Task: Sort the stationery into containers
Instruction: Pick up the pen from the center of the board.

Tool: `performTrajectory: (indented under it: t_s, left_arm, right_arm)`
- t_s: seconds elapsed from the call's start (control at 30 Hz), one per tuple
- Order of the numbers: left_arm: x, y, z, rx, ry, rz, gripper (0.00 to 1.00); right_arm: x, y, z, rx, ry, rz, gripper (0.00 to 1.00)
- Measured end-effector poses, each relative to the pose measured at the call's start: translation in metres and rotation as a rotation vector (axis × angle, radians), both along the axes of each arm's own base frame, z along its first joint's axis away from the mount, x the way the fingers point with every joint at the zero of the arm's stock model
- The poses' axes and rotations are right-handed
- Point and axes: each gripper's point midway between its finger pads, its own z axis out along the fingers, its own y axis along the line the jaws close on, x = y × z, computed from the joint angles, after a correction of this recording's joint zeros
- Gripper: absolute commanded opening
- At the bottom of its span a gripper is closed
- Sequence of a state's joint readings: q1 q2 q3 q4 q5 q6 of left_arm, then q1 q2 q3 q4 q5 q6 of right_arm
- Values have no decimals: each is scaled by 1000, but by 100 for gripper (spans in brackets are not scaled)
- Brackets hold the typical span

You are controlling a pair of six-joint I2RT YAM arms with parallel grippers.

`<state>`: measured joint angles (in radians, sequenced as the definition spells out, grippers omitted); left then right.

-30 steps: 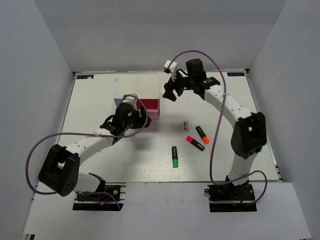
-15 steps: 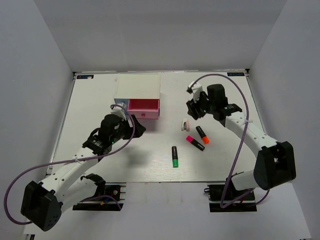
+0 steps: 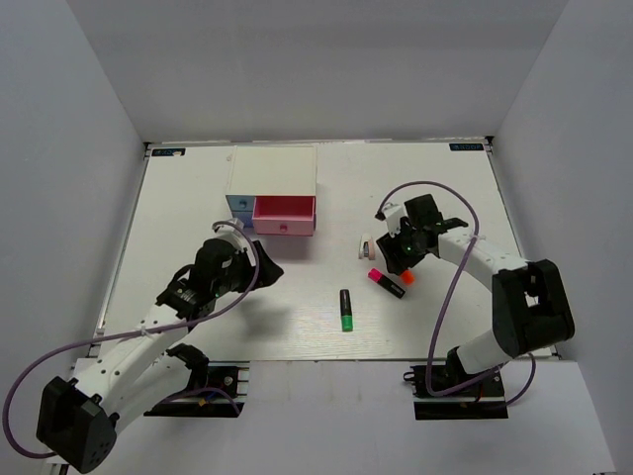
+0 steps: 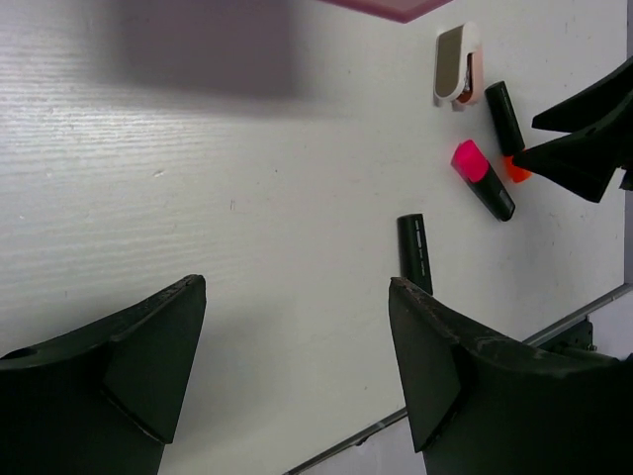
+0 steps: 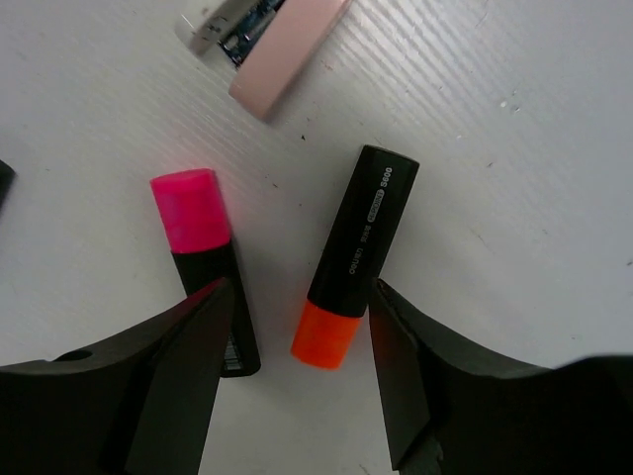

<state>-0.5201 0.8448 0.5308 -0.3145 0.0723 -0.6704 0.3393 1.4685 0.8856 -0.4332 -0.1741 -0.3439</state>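
Right fingers (image 5: 188, 366): set apart, gripping nothing. They hang low over the worktop (image 3: 178, 228), one on each side of the orange-ended highlighter (image 5: 356, 257), whose orange tip lies between them with a gap showing on either side.

Pink-ended highlighter (image 5: 198, 247): just beside the orange one, lying flat, its black body running under the left-hand finger in the wrist view.

Small pink-and-white stapler: just beyond both highlighters.

Green-ended highlighter (image 3: 346, 310): alone on the worktop, nearer the arm bases and apart from the other pieces.

Left fingers (image 4: 129, 366): wide apart, nothing between them, above bare worktop in front of the drawers.

White-topped box (image 3: 272, 170): at the far side of the worktop. Its pink-red drawer (image 3: 284, 213) stands pulled out, with the light blue drawer (image 3: 238, 206) beside it. I cannot tell what either drawer holds.
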Motion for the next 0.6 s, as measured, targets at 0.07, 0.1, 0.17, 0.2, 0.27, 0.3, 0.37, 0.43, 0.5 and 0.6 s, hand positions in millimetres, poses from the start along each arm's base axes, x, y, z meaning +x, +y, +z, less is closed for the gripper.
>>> performTrajectory:
  t_s: [0.07,0.1,0.17,0.2,0.27,0.3,0.37,0.43,0.5,0.6]
  left_arm:
    - [-4,2,-3,-1,15,3,84]
    - [-6,3,-6,1,25,5,86]
    - [-9,4,-9,8,45,9,86]
    - [-11,5,-10,10,52,9,86]
    - [-13,6,-12,14,64,12,86]
    - [-15,7,-12,14,69,14,86]
    - [-17,9,-11,11,68,18,86]
    - [-18,9,-7,2,60,23,86]
    - [-19,10,-4,-6,54,28,86]
    - [-21,11,-3,-12,54,31,86]
  right_arm:
    - [-2,-2,-11,-16,34,-9,63]
    - [-2,-3,-15,-23,46,-17,63]
    - [-1,-5,-20,-32,57,-31,63]
    - [1,-6,-22,-37,56,-38,63]
    - [3,-8,-28,-52,59,-51,63]
    - [5,-9,-31,-59,61,-57,63]
    - [6,-11,-36,-73,67,-65,63]
    - [9,-11,-38,-77,64,-72,60]
    - [13,-11,-39,-79,58,-79,56]
    - [19,-11,-39,-81,49,-86,32]
